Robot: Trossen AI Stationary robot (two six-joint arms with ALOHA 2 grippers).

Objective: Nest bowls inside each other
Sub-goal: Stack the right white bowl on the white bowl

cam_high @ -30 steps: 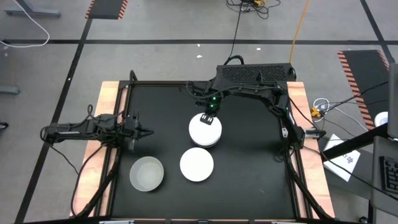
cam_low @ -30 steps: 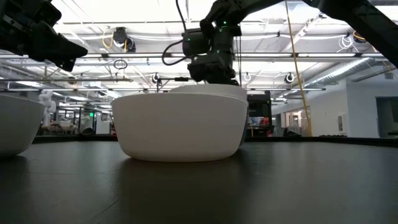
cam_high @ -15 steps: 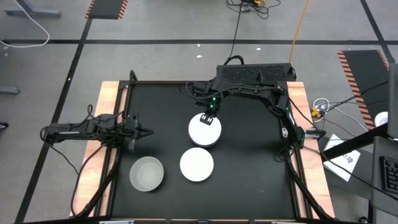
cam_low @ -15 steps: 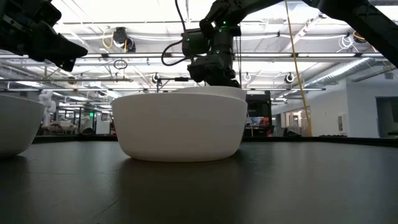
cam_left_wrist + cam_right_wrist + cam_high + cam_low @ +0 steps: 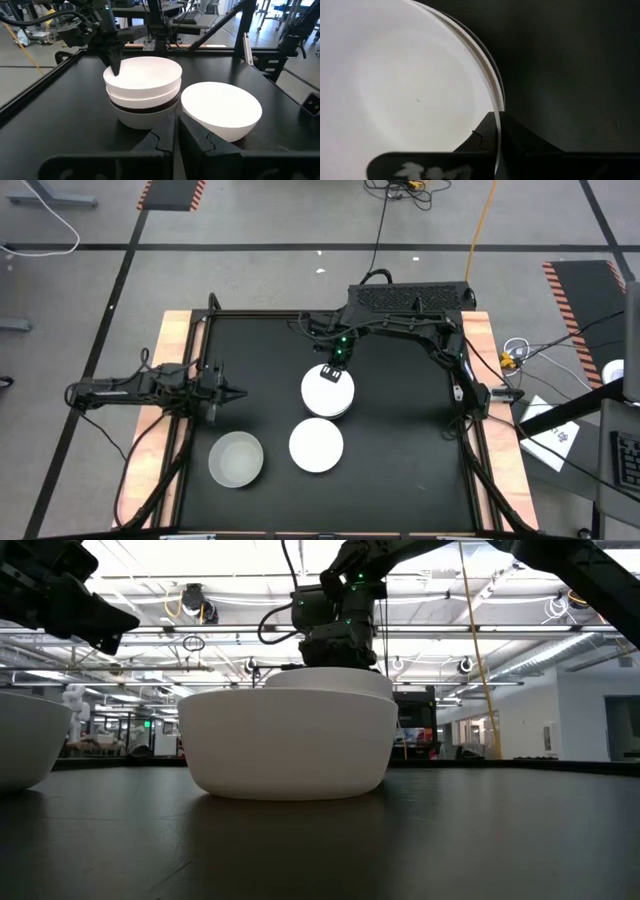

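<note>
A stack of nested bowls [image 5: 327,395] stands mid-table. In the left wrist view the stack [image 5: 142,95] shows a white top bowl [image 5: 142,72], a white one under it, a black band and a white bottom bowl. My right gripper [image 5: 334,372] is shut on the top bowl's far rim. A single white bowl [image 5: 316,444] rests on its base nearer the near edge. A pale grey translucent bowl [image 5: 236,459] stands to its left. My left gripper [image 5: 238,392] hovers shut near the table's left edge, touching nothing. My right gripper [image 5: 496,120] holds the top white bowl by its far rim [image 5: 492,107], one finger inside the bowl and one outside. The fingers [image 5: 116,65] come from above, pointing down. The bowl sits about level in the stack's mouth; I cannot tell if it is lifted clear.
Bare black tabletop lies right of the stack and along the far side. A raised frame [image 5: 470,430] and wooden side strips border the mat. In the low view the single white bowl [image 5: 288,740] hides most of the stack behind it.
My right gripper has risen a little and drifted slightly toward the table's left. The top white bowl has come up with it and stands higher above the stack's rim than a second ago. The bowls under it have shifted slightly left too; the other bowls have stayed put.
</note>
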